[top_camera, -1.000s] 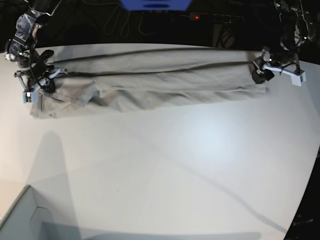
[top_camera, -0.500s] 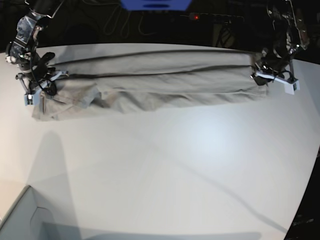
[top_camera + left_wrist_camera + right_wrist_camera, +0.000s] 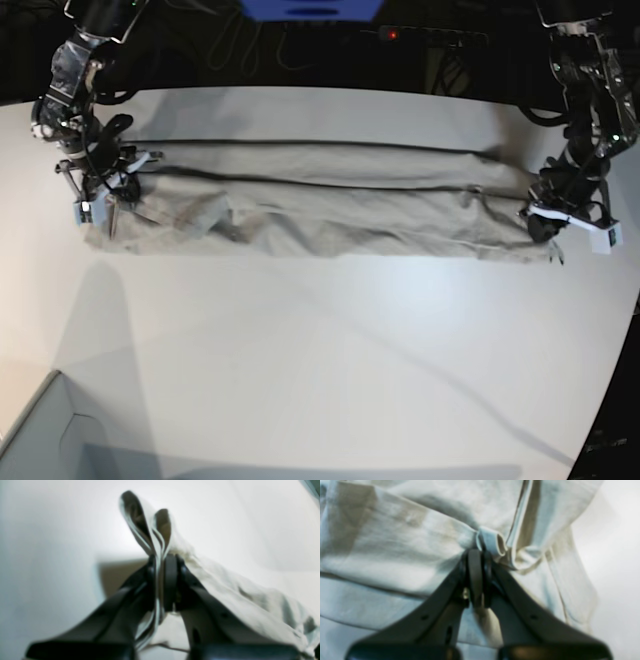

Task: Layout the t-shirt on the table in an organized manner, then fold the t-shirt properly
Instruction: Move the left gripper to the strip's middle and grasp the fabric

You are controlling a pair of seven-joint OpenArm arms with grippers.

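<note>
The light grey-beige t-shirt [image 3: 320, 205] lies as a long, narrow folded band across the far part of the white table [image 3: 350, 350], pulled taut between both arms. At the band's right end in the base view, my left gripper [image 3: 545, 225] is shut on it. The left wrist view shows that left gripper [image 3: 161, 560] pinching several cloth layers of the t-shirt [image 3: 225, 580], which loop up past the tips. My right gripper [image 3: 100, 195] holds the band's left end. Up close, the right gripper [image 3: 476, 555] is shut on a rolled hem of the t-shirt [image 3: 395, 542].
A pale grey box corner [image 3: 40, 440] sits at the near left. The table's curved edge [image 3: 610, 400] runs down the right side. Behind the table it is dark, with a blue object [image 3: 310, 8] and a small red light [image 3: 393, 34].
The left gripper has shut on the shirt's end. Both grippers have since moved toward the near side of the table, dragging the shirt band with them.
</note>
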